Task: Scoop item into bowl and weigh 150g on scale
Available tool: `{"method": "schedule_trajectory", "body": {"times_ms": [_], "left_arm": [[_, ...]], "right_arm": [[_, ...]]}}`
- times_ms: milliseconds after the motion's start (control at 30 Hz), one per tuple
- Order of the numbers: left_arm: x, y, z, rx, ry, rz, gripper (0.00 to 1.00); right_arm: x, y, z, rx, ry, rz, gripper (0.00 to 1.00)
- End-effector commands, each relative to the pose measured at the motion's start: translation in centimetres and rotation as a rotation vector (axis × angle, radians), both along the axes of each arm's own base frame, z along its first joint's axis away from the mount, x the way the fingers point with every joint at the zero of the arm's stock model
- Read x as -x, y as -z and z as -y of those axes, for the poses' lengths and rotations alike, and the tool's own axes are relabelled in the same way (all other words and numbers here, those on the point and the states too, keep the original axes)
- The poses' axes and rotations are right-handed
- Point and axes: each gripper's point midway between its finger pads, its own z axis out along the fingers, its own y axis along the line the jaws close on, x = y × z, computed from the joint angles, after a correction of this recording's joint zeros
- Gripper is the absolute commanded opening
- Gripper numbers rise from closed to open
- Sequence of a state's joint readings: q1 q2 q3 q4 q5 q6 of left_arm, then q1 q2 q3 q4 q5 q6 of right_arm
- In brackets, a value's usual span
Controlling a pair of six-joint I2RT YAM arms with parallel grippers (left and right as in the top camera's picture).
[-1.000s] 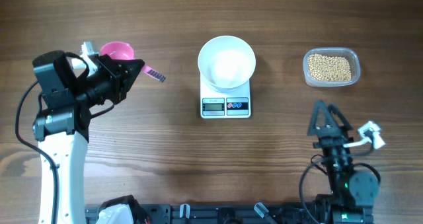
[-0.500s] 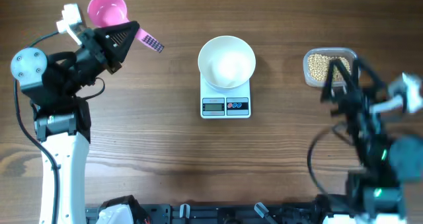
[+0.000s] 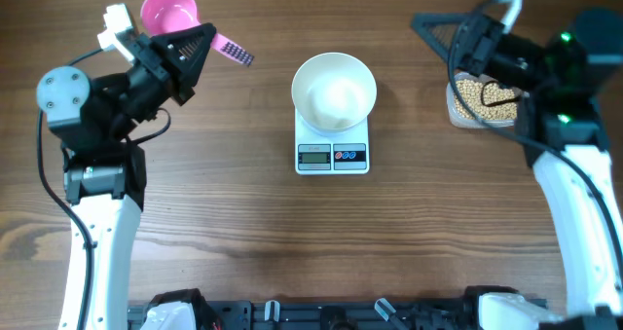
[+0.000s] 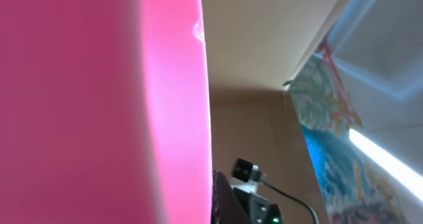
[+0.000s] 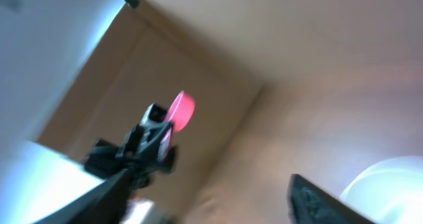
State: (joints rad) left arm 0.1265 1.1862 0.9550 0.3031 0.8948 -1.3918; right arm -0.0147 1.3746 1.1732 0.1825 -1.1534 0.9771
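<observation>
So the left tool [image 3: 198, 42] is clamping the pink scoop [image 3: 167, 11] far left, while the beans [image 3: 472, 94] are sitting far right, past the bowl [image 3: 334, 91], nearer the partly open, empty right tool [image 3: 436, 44].

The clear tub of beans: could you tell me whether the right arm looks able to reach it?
Probably yes: the open right hand hovers beside the uncovered tub, nothing between them.

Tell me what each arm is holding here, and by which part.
The left gripper is shut on the pink scoop, clamping its handle just behind the cup. The right gripper holds nothing; its fingers stand apart.
</observation>
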Motion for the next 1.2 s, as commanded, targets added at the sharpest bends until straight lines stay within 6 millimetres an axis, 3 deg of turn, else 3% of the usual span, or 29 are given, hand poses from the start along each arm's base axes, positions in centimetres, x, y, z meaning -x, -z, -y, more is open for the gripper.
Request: {"method": "schedule_trajectory", "body": {"times_ms": [0, 100, 233, 267, 333, 400, 700, 833, 1167], "left_arm": [[-1.0, 0.0, 0.6, 0.020, -0.085, -0.025, 0.04], [-1.3, 0.2, 2.1, 0.078, -0.093, -0.079, 0.04], [-1.1, 0.2, 4.3, 0.119, -0.064, -0.116, 0.04], [-0.9, 0.2, 4.7, 0.116, -0.051, -0.115, 0.04], [-0.4, 0.2, 5.7, 0.097, -0.014, -0.102, 0.04], [0.0, 0.2, 6.6, 0.089, 0.019, -0.099, 0.04], [0.6, 0.4, 8.7, 0.091, 0.045, -0.108, 0.04], [0.3, 0.4, 8.4, 0.094, 0.018, -0.107, 0.04], [-0.2, 0.9, 8.8, 0.093, -0.002, -0.121, 0.04]], "right_arm": [[2.2, 0.5, -5.1, -0.080, -0.190, -0.229, 0.79], [3.2, 0.4, -10.2, -0.088, -0.186, -0.257, 0.85], [4.4, 0.3, -14.4, -0.123, -0.160, -0.326, 0.85], [4.5, 0.2, -14.6, -0.125, -0.162, -0.323, 0.82], [4.2, 0.1, -14.5, -0.139, -0.143, -0.343, 0.61], [3.8, 0.0, -14.3, -0.147, -0.122, -0.345, 0.53], [2.1, -0.6, -13.7, -0.186, -0.021, -0.333, 0.48], [1.9, -0.5, -13.6, -0.198, -0.008, -0.355, 0.35], [2.1, -0.5, -13.7, -0.230, -0.018, -0.431, 0.32]]}}
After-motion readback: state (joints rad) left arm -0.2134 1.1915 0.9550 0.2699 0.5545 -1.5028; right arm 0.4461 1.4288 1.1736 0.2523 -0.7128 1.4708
